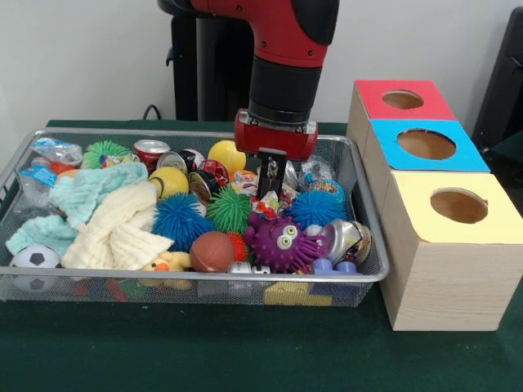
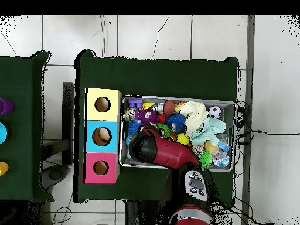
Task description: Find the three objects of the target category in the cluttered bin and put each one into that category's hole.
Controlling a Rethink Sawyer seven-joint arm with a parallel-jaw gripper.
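Gripper point(image 1: 270, 181) hangs low over cluttered bin point(image 1: 366, 214), above crumpled wrapper point(image 1: 263, 202) just below; you cannot tell how jaws stand.

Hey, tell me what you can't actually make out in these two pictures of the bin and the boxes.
- Tool, front view: its tips sink among the toys, so open or shut is unclear; overhead, the arm covers it.
- Cluttered bin, overhead: the arm hides part of its contents.
- Insides of the red box, blue box and yellow box: too dark in the front view.
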